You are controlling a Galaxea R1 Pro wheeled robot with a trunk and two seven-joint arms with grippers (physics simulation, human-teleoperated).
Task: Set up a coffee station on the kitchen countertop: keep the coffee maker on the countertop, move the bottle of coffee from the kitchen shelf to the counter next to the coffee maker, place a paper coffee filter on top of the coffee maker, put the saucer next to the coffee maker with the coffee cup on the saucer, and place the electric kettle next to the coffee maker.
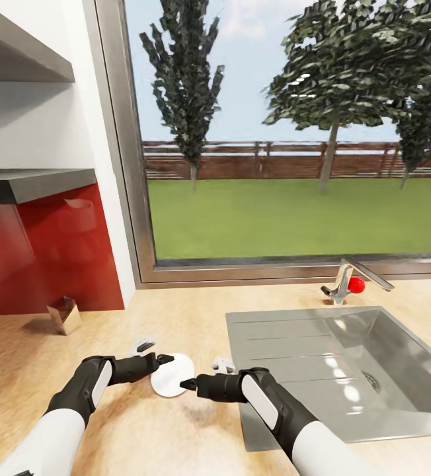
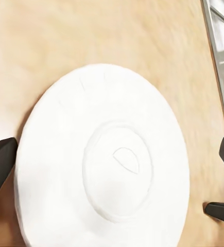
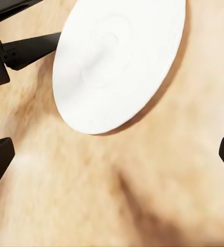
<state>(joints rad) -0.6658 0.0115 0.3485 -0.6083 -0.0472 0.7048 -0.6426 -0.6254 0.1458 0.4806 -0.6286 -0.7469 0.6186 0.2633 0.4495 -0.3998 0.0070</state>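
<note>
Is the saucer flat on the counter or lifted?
Flat and empty. The saucer lies on the countertop with no cup on it; the left gripper is open, fingers either side.

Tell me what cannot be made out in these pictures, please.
- Saucer: in the head view the left gripper covers its far-left edge; whether the fingers touch it is unclear.
- Saucer in the left wrist view: cut off by the frame edge.
- Small box by the red wall: too small to identify.
</note>
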